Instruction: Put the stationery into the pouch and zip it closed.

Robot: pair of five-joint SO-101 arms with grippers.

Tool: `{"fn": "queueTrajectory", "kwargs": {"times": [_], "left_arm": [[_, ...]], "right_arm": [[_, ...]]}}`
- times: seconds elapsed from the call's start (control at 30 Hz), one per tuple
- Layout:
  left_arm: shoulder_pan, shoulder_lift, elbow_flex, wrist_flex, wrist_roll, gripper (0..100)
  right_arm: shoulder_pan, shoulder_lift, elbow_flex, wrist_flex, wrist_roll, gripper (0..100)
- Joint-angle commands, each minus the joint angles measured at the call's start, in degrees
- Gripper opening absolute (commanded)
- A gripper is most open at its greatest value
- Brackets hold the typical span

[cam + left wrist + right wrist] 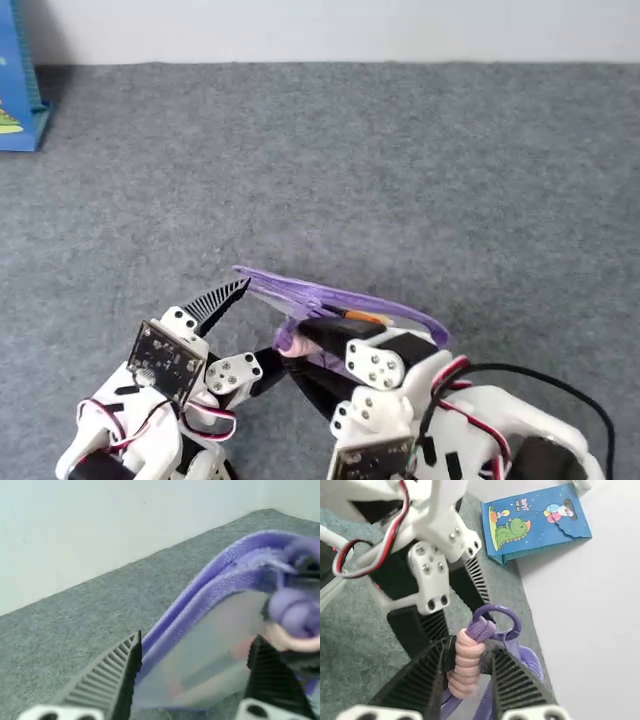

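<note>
Zipping step, likely: your right gripper (467, 655) pinches the pink coiled pull (464, 672) of the purple see-through pouch (350, 300); left gripper (197, 645) spread. Next: clamp pouch, pull.

Soft, even light is falling over the grey table (400, 160), nothing's glaring. The pouch (340, 298) is casting just a faint shadow, and the white wall (600, 630) is looking really bright.

Prob. lab/hobby bench, grey felt tabletop (400, 150), plain white wall (350, 30), blue dino box (15, 75)
</note>
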Motion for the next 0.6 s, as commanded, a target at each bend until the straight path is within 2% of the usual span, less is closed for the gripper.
{"fn": "queueTrajectory", "kwargs": {"times": [0.0, 0.3, 0.57], "left_arm": [[0.35, -0.70, -1.63, -0.26, -0.62, 33], [0.26, -0.79, -2.24, -0.18, -0.44, 33], [0.26, -0.79, -7.25, 0.09, -0.35, 33]], "right_arm": [[-1.10, 4.09, -6.68, -2.24, 0.18, 0.8], [-1.36, 11.21, -13.98, -1.71, 0.18, 0.8], [-6.37, 11.03, -14.51, 4.53, -1.23, 0.8]]}}
